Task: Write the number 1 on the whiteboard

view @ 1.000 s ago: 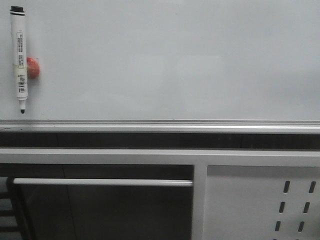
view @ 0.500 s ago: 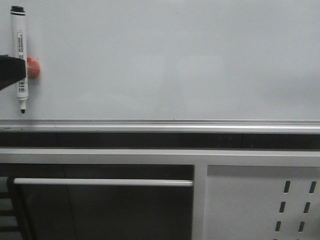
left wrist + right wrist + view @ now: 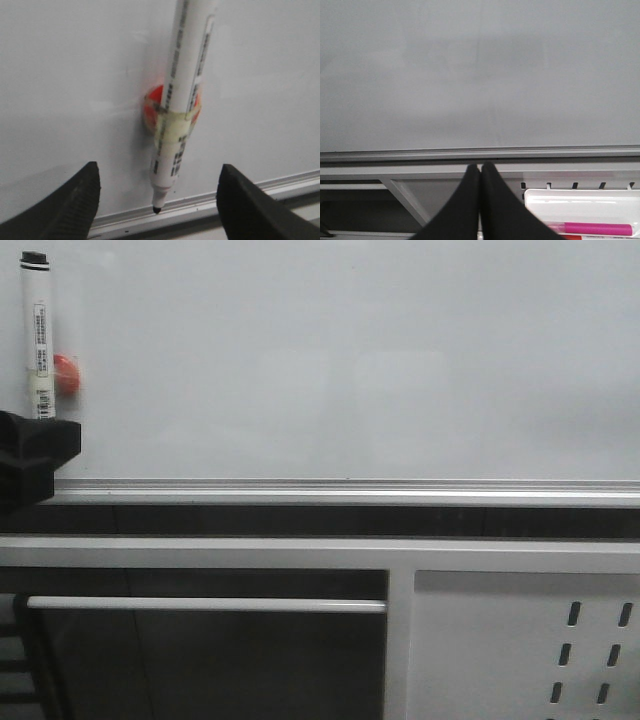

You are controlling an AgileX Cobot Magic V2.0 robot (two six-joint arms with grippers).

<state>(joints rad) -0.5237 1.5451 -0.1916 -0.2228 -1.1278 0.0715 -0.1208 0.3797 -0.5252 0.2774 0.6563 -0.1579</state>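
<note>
The whiteboard fills the upper front view, with a silver lower rail; no number 1 shows on it. A white marker pen with a black cap hangs tip down at the board's left, taped to a red magnet. My left gripper is a black block in front of the pen's lower end. In the left wrist view it is open, with the pen between the jaws and untouched. My right gripper is shut and empty, below the board's rail.
A grey metal frame with a horizontal bar stands below the board. A white perforated panel is at the lower right. A white tray holding a pink marker shows in the right wrist view.
My left gripper has come in from the left edge and dropped to cover the pen's lower end. The pen and magnet have not moved.
</note>
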